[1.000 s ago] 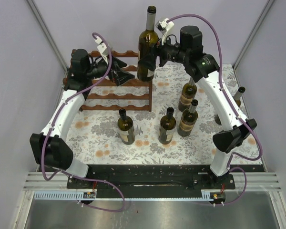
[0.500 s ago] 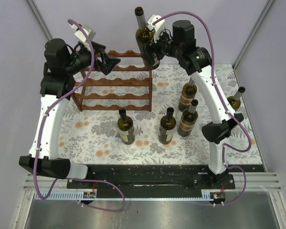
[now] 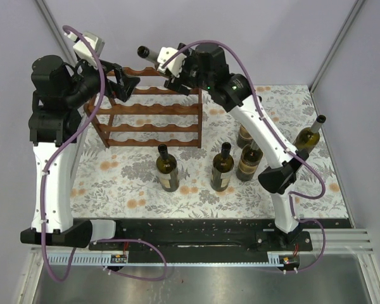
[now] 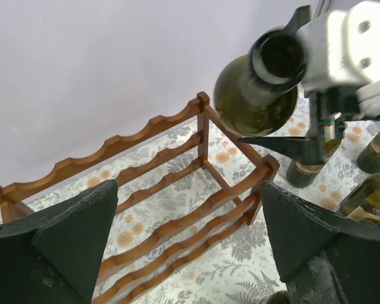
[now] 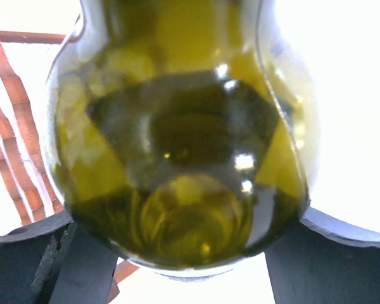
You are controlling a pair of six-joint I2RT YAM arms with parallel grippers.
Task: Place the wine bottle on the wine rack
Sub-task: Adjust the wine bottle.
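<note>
The right gripper (image 3: 177,66) is clamped on the body of a green wine bottle (image 3: 151,55), carrying it in the air over the far rail of the wine rack (image 3: 153,118). The rack stands near the far left corner of the table (image 3: 196,196). The left gripper (image 3: 125,83) hangs beside the bottle's mouth, over the rack's far left end, its fingers (image 4: 69,234) wide apart and holding nothing.

Several things could go wrong from here. The glass is smooth and the grip sits on the rounded body, so the bottle may slide or twist between the right fingers (image 5: 342,240) as it is tipped. The neck reaches towards the left gripper, so a small swing could knock the two together. If the bottle is lowered as it lies now, along the rails, it would probably miss the scalloped cradles and roll off. A hard set-down could also shove the light wooden rack. Other bottles (image 3: 222,166) stand upright nearer the middle and right of the table, away from this move.

The bottle is tilted, its neck higher than its base. Its long axis runs roughly along the rack's length, parallel to the table's far edge. The neck points to the left edge and slightly away, with the open mouth facing the left wrist camera. The base is hidden behind the right gripper.
</note>
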